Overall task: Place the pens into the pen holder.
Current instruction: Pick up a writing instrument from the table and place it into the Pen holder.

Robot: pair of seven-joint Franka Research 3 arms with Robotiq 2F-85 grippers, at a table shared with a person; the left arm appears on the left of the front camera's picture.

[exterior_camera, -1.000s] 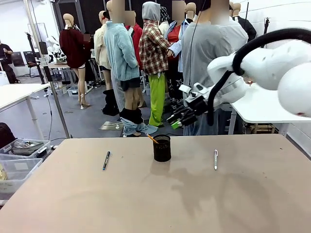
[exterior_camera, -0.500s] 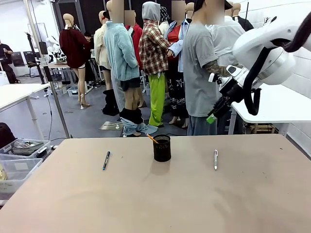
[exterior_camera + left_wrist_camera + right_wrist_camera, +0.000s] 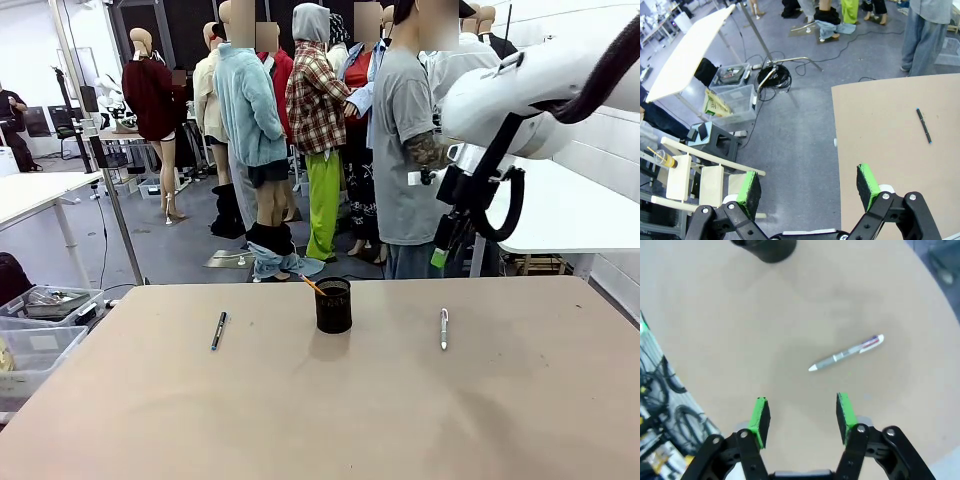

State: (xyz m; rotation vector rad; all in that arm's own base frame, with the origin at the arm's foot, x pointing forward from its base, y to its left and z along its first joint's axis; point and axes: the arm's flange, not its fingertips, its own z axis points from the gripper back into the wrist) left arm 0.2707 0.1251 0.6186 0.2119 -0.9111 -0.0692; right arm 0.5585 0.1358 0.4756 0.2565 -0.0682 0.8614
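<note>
One in, two to go: an orange-yellow pencil (image 3: 313, 286) leans out of the black mesh pen holder (image 3: 333, 305) at the middle of the tabletop (image 3: 300, 420), its upper end tilted toward 10 o'clock, while the other two pens lie flat on either side of the cup. The dark blue-black pen (image 3: 218, 330) rests at the holder's 9 o'clock, well apart from it; the white-silver pen (image 3: 444, 328) lies at its 3 o'clock, about as far off. The right gripper (image 3: 438, 256) hangs high over the tabletop, at roughly 12 o'clock from the white-silver pen in the front view, pointing down with its green pads apart and nothing between them. Its wrist camera shows the white-silver pen (image 3: 847, 353) lying just beyond the spread fingers at about 1 o'clock, and the pen holder (image 3: 767, 247) at 11 o'clock. The left gripper (image 3: 809, 182) hangs high near the tabletop's edge, jaws spread wide and empty, with the dark blue-black pen (image 3: 924, 125) off at its 2 o'clock. By this showing the job is about a third done; the white-silver pen looks the likelier next pick, which would call for a descent, a pinch across its thin barrel and a carry to the cup, with the dark blue-black pen left for after
</note>
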